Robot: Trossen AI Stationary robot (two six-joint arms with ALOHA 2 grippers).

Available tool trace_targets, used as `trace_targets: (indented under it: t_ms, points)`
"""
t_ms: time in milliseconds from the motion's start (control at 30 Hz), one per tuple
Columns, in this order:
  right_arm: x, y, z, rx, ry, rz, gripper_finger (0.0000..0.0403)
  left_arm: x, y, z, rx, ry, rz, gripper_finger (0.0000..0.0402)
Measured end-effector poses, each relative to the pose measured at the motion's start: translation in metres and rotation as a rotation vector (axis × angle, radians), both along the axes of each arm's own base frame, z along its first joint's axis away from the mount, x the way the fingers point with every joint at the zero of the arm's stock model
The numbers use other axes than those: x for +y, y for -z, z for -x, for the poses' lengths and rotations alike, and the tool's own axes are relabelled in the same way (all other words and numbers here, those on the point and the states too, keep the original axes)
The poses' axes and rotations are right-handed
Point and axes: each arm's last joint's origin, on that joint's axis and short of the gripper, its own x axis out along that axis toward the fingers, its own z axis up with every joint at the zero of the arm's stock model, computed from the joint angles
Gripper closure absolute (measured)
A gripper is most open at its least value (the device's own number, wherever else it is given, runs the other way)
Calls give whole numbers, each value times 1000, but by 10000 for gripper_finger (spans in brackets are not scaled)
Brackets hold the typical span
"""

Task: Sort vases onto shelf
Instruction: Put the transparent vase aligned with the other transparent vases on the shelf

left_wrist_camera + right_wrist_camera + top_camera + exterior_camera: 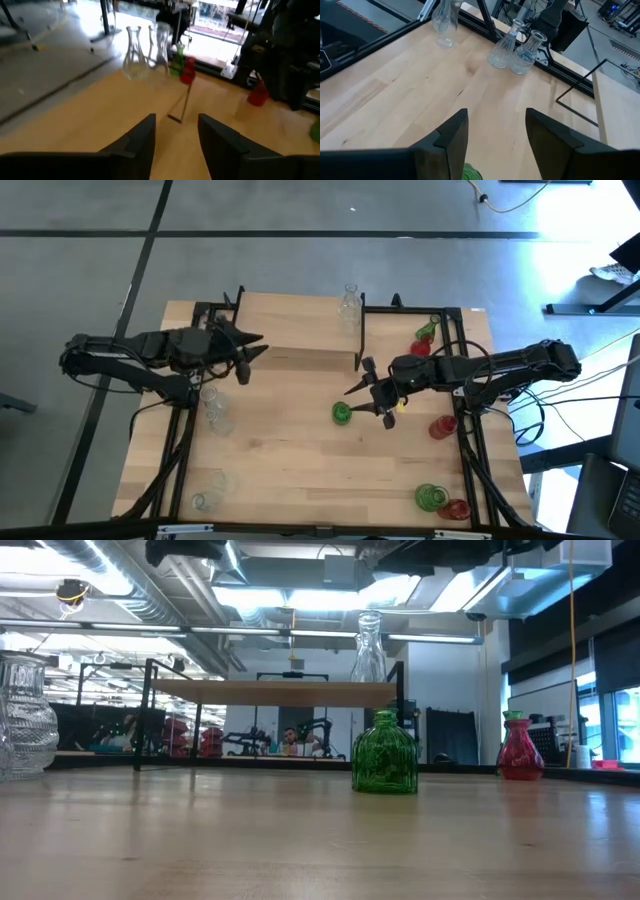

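Observation:
My left gripper (256,350) (177,131) is open above the light-wood shelf (300,330) (275,692), near its left end, touching nothing. Two clear vases (134,56) (159,47) stand on the shelf's right end (348,305) (368,648). My right gripper (366,406) (495,131) is open above the table, just right of a green vase (342,413) (385,752). That vase stands upright on the table, and its top (470,174) shows low between the fingers. More red, green and clear vases stand around the table.
Red vases (443,425) (420,346) (458,508) and green vases (428,330) (430,497) stand along the table's right side. Clear vases (210,395) (222,420) (208,490) stand on its left side (512,52). Bare tabletop lies in the middle and near side (300,470).

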Motion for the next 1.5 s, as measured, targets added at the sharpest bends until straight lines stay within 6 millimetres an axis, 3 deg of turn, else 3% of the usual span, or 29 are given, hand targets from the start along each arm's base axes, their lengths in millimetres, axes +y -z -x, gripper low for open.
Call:
trace_targets:
  t_ms: [167, 367, 700, 1000, 1500]
  points:
    - [0, 0, 0, -3, 3, -2, 219, -3, 2, -7, 111, -10, 127, 265]
    - [-1, -1, -1, -11, 43, 15, 219, -5, -2, -16, 413, -119, 280, 266]
    - [-1, 0, 0, 9, 51, 1, 219, -11, 13, -8, 849, -307, 581, 266]
    - [-1, 1, 0, 15, 55, -5, 219, -22, 43, 1, 983, -300, 676, 266]
    - [-2, 1, 0, 14, 57, -5, 219, -28, 69, 13, 1049, -395, 716, 266]
